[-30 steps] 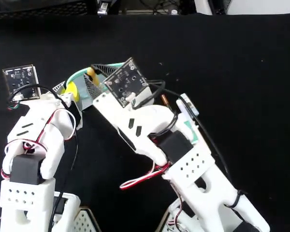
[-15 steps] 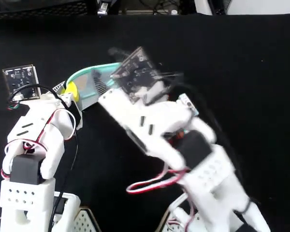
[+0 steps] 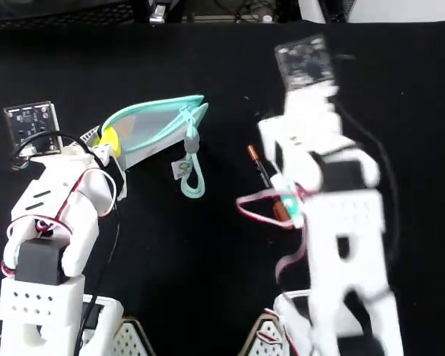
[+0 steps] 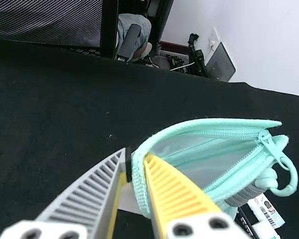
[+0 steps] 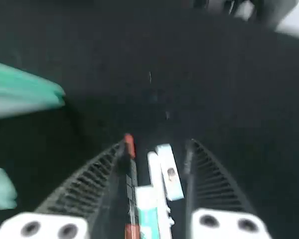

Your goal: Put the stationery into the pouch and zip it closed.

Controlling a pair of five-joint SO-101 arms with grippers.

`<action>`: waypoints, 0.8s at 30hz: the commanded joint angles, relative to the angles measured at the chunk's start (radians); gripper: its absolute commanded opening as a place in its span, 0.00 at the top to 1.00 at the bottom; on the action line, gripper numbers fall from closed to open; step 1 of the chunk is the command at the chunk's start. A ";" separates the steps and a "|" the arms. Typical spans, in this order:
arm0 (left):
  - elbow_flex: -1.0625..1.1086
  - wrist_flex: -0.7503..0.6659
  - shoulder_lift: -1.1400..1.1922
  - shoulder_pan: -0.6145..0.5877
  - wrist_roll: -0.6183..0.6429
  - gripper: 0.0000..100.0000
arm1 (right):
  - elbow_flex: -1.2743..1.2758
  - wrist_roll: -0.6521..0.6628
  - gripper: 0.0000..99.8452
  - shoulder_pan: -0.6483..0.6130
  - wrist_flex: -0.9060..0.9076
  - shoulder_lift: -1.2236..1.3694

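**Left end effector** (image 3: 105, 141): find it at the left of the high view, over the black worktop (image 3: 400, 148). Its grey and yellow jaws are closed on the left end of the pouch (image 3: 152, 124). The left wrist view confirms that the teal fabric edge is pinched between them.

**Pouch:** it lies directly right of the left end effector, in the left half of the worktop. Its mouth is unzipped and gapes open. The zipper slider (image 4: 267, 139) sits at the end farthest from the clamped end. A teal cord loop (image 3: 193, 182) and a small white tag (image 3: 182, 169) hang down from that far end.

**Stationery:** it lies right of the pouch, apart from it and outside it. An orange-tipped pen (image 3: 256, 161) is the piece nearest the pouch. A teal-and-white item (image 3: 287, 205) lies just beside the pen, partly under the right arm (image 3: 341, 222). In the right wrist view, a white item (image 5: 165, 172) lies alongside the pen.

**Right end effector** (image 5: 157, 145): its jaws stand apart and grip nothing. They are well above the stationery, which only shows between them in the right wrist view. The jaws do not touch the worktop.
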 commanded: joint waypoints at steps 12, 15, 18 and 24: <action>0.143 0.012 0.032 0.001 0.008 0.97 | -0.392 0.186 0.85 0.002 0.028 0.780; 0.143 0.012 0.032 0.001 0.008 0.97 | -0.565 0.186 0.87 -0.005 0.138 0.903; 0.143 0.012 0.032 0.001 0.008 0.97 | -0.719 0.187 0.85 -0.018 0.239 1.001; 0.143 0.012 0.032 0.001 0.008 0.97 | -0.851 0.189 0.85 -0.037 0.305 1.139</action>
